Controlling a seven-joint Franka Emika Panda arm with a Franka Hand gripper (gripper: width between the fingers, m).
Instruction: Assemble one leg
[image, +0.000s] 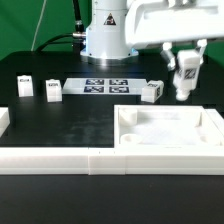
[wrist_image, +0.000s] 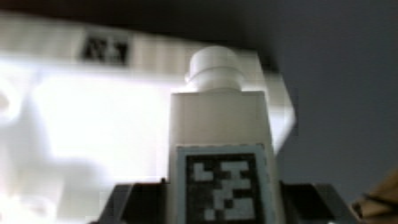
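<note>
My gripper is shut on a leg, a small white chunky block with a black-and-white tag, and holds it in the air above the far right corner of the large white tray-like part. In the wrist view the held leg stands between the dark fingers of the gripper, tag toward the camera and round peg pointing away. The tray-like part lies blurred beneath it. Three more legs rest on the table: two at the exterior view's left, one at the right end of the marker board.
The marker board lies flat in front of the robot base. A low white wall runs across the table, with a short piece at the exterior view's left.
</note>
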